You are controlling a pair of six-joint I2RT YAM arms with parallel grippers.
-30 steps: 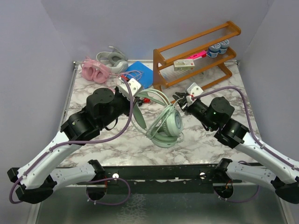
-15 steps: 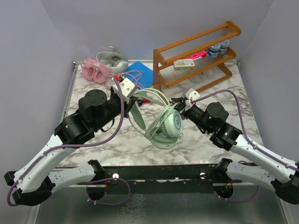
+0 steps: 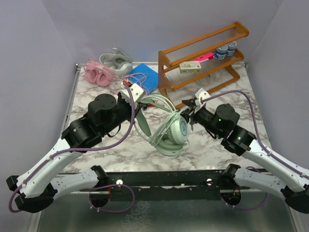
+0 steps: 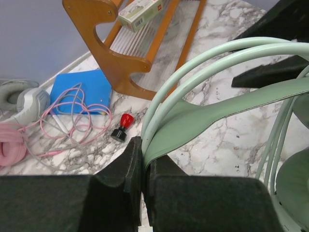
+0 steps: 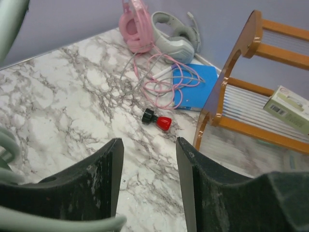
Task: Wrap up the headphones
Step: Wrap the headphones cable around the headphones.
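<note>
Just front of centre above the desk (image 3: 212, 150): mint green headset (image 3: 171, 133), cups high over the marble, headband (image 4: 217, 108) arching up and leftward.

Left of centre, left gripper (image 4: 143, 159): jaws pressed together, pinching the flat green strap of that headband, with the two pale frame wires running out just above the grip.

Right of centre, right gripper (image 5: 148, 145): fingers spread, only bare marble in the gap between them, nothing held. Close beside the upper cup; touching or not, cannot tell.

Beyond the grippers, toward the far edge: small red-and-black object (image 5: 157, 119) lying on its side on the marble, apart from everything else.

Farther back, left of the middle of the far edge: blue pad (image 3: 147, 77) lying flat, with loose loops of pink cable (image 4: 77, 116) spilling across it and onto the marble beside it.

In the far left corner: pink headset (image 3: 96, 73), joined to those loops, and just behind it the silver-grey headset (image 3: 117, 62), the two touching or nearly so.

Along the far right corner: wooden rack (image 3: 203, 58) with slanted slatted shelves, a small carton (image 3: 190, 67) lying on one shelf.
</note>
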